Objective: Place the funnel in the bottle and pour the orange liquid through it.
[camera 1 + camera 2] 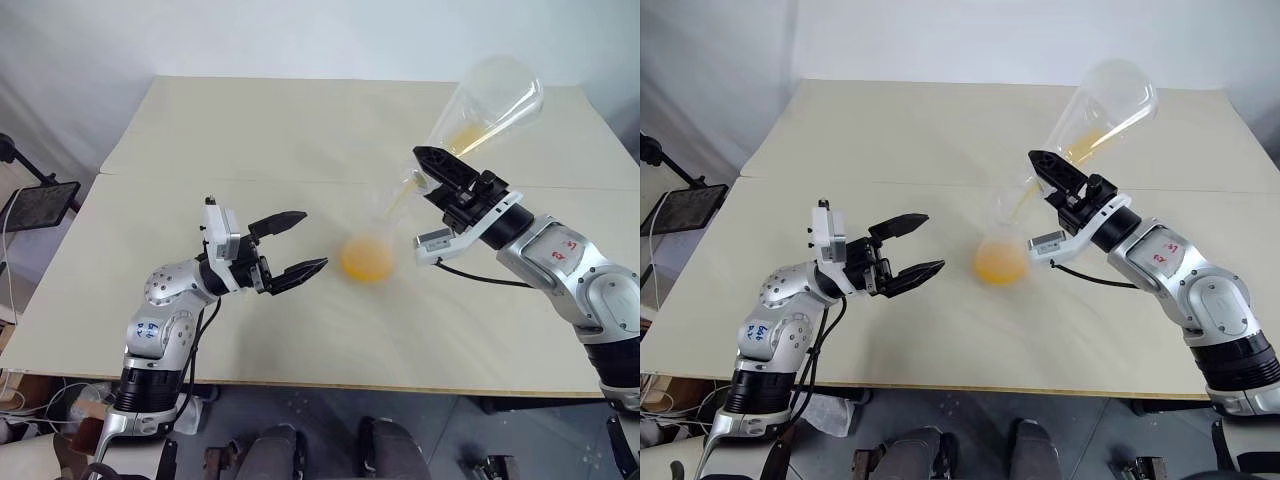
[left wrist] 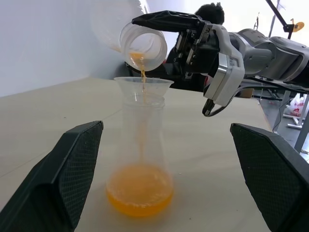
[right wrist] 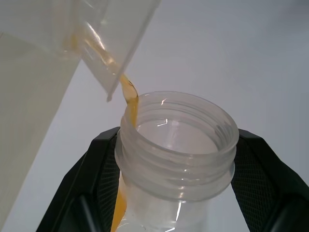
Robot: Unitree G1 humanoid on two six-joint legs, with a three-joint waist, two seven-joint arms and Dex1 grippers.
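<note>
Orange liquid (image 2: pixel 140 194) pools in the bottle (image 2: pixel 141 159) mid-table (image 1: pixel 300 130), streaming through the funnel (image 2: pixel 143 86) seated in its neck. We see the right gripper (image 1: pixel 437 170) with fingers clamped on a tilted conical flask (image 1: pixel 487 105). Left gripper (image 1: pixel 297 243), fingers spread wide, near the bottle's left, apart. Table edges are far off.

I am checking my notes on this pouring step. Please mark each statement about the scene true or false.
1. The right gripper holds the tilted conical flask by its neck. True.
2. The funnel lies on the table. False: it sits in the neck of the bottle.
3. The orange liquid has pooled in the bottle's base. True.
4. The left gripper grips the bottle. False: it is open and apart from the bottle.
</note>
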